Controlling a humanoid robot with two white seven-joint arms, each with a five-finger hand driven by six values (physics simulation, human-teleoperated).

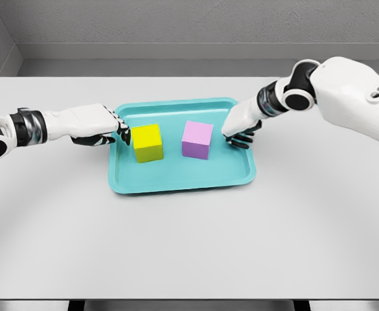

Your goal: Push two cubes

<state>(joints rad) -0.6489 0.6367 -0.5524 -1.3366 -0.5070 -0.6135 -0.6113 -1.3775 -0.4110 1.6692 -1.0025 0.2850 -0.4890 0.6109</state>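
Yellow cube has my left hand with curled fingertips touching its side, right hand curled near the purple cube, holding nothing.

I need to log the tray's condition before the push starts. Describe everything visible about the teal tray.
The teal tray is a shallow rectangle with rounded corners and a low raised rim, smooth and plastic-looking. It lies flat near the middle of the white table. Inside stand a yellow cube at left and a purple cube at right, apart from each other. The left hand reaches over its left rim beside the yellow cube; the right hand is over its right side.
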